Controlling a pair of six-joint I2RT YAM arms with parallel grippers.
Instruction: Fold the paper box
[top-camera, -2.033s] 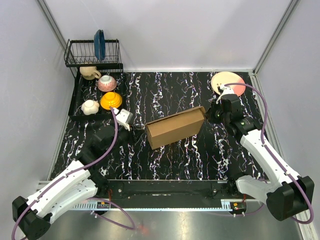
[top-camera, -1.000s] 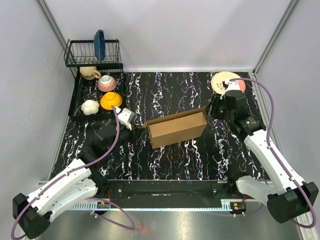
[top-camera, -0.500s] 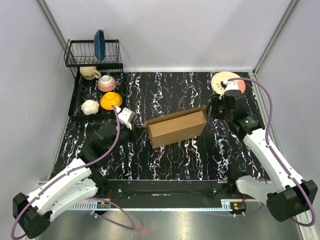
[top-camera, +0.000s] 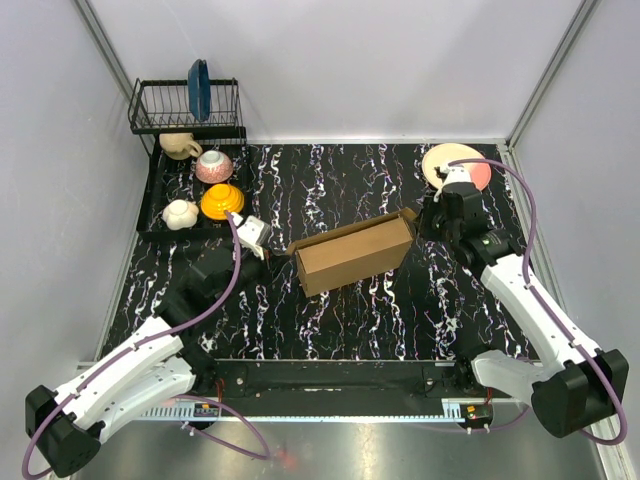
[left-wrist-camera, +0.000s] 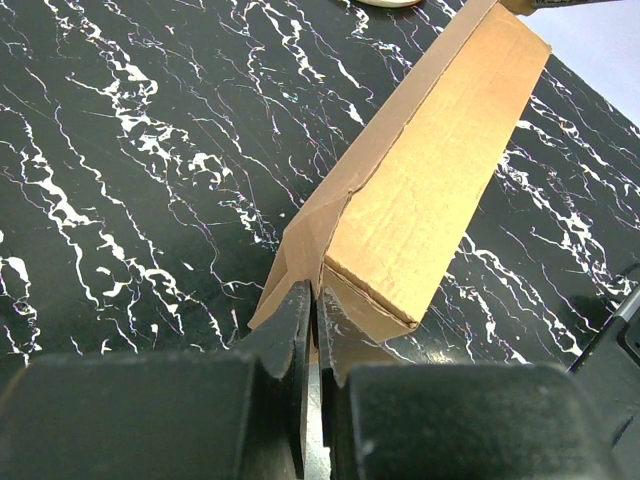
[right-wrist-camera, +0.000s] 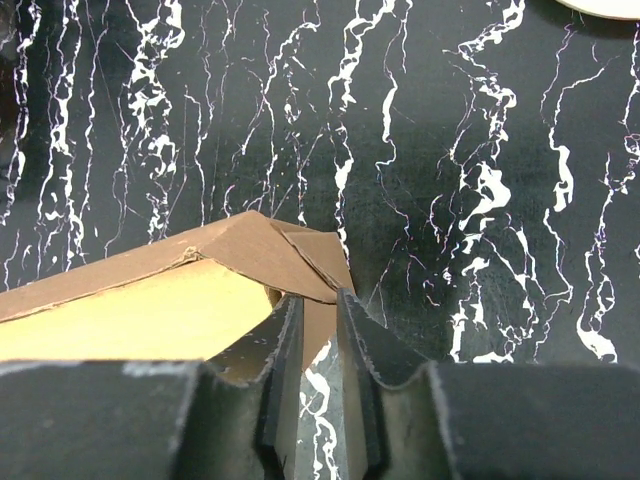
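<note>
The paper box (top-camera: 352, 256) is a long brown cardboard shape held slantwise above the middle of the black marbled table. Its right end is farther back. My left gripper (top-camera: 270, 251) is at its left end, shut on a thin end flap; in the left wrist view the flap edge sits between the nearly closed fingers of the gripper (left-wrist-camera: 315, 297), and the box (left-wrist-camera: 440, 170) runs away up and right. My right gripper (top-camera: 424, 220) is at the right end. In the right wrist view this gripper (right-wrist-camera: 318, 306) is slightly open at a corner flap of the box (right-wrist-camera: 150, 310).
A black drying tray (top-camera: 153, 196) at the back left holds an orange bowl (top-camera: 221, 201), a pink bowl (top-camera: 213, 165), a white bowl (top-camera: 181, 213) and a cream mug (top-camera: 179, 145). Behind it stands a wire rack (top-camera: 160, 105) with a blue plate (top-camera: 198, 88). A pink-and-cream plate (top-camera: 470, 172) lies at the back right.
The box has kept nearly the same slant and place. The left gripper has stayed put on the left end.
</note>
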